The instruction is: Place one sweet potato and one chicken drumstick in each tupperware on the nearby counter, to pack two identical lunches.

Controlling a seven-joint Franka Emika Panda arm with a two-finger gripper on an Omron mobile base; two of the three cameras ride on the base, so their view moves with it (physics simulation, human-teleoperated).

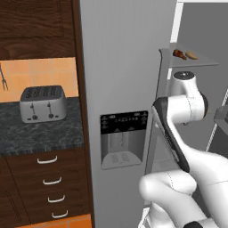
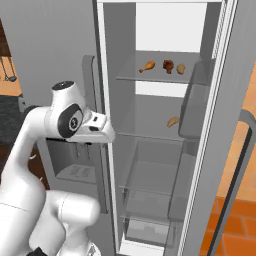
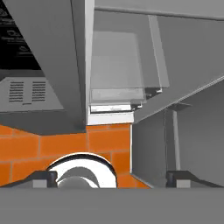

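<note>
The fridge (image 2: 165, 30) stands open in the right base view, its right-hand door (image 2: 220, 130) swung wide toward the camera, while the left-hand door (image 1: 124, 89) with the black dispenser panel (image 1: 123, 122) is shut and sits between the arm and the counter (image 1: 40, 133). On the upper glass shelf (image 2: 160, 77) lie three pieces in a row: one chicken drumstick (image 2: 147, 66) at the left with its thin end pointing left, a darker reddish-brown piece (image 2: 168, 65) in the middle, which looks like a second drumstick, and a tan oval sweet potato (image 2: 180, 68) at the right. A second sweet potato (image 2: 173, 121) rests on the shelf below, near the door's bin. From the left base view the same upper shelf shows two of these, a reddish piece (image 1: 179, 54) and a tan one (image 1: 192, 55), touching or nearly so. The gripper (image 3: 112, 178) points down at the orange tiled floor (image 3: 52, 151) in front of the fridge's lower edge, its two dark fingertips (image 3: 43, 178) standing wide apart with nothing between them. The arm's white wrist hangs beside the edge of the shut door, below the food on the upper shelf. To the left, one silver four-slot toaster (image 1: 43, 103) sits on the dark speckled counter above four drawers with silver handles (image 1: 52, 181).
</note>
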